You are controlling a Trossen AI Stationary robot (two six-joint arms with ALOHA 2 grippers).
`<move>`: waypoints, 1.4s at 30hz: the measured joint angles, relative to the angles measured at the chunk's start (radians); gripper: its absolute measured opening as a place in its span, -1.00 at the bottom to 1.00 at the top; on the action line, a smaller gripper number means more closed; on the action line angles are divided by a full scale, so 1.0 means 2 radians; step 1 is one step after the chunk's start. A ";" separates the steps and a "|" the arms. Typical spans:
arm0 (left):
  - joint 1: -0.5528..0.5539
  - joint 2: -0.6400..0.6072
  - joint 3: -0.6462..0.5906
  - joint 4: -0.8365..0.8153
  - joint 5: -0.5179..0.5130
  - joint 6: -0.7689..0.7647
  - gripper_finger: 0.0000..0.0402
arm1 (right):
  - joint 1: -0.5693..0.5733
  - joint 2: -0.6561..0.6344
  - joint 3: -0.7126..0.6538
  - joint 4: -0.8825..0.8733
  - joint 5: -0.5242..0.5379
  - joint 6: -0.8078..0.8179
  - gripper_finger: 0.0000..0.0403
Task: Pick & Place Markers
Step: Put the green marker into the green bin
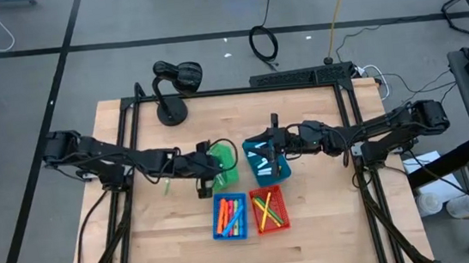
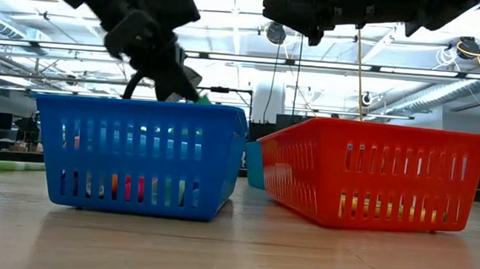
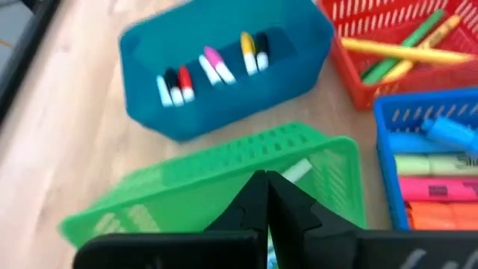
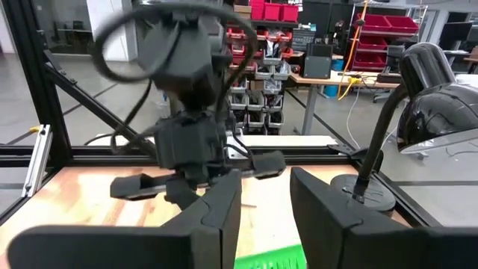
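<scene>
The left end effector (image 1: 204,179) sits over the green bin (image 3: 224,179) with its fingers (image 3: 265,205) pressed together. The left wrist view shows no marker between them, only a pale marker (image 3: 297,171) lying in the bin just beyond the tips. So the step in hand looks like a pick from the green bin, though whether anything was caught cannot be told.

The right end effector (image 1: 263,146) hangs over the teal bin (image 3: 224,67) with its fingers (image 4: 216,213) partly apart; nothing shows between them. Below it lie white markers with black, red, pink and yellow caps (image 3: 213,66). Nearer the bench's front edge than both end effectors, the blue bin (image 1: 230,216) holds blue, pink and orange markers (image 3: 433,187) and the red bin (image 1: 270,210) holds green and yellow markers (image 3: 407,52).

If the left grip is empty, the next move calls for reopening, lining up across the pale marker and closing again. If it holds one, lift clear of the green wall and carry it to the bin that matches.

One highlighter in the blue bin bears dark lettering, too blurred to read. No other writing or brand is legible.
</scene>
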 joint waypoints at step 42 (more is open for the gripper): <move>0.207 -0.165 -0.136 -0.453 -0.042 -0.501 0.01 | 0.000 0.000 0.000 -0.031 0.000 -0.016 -0.49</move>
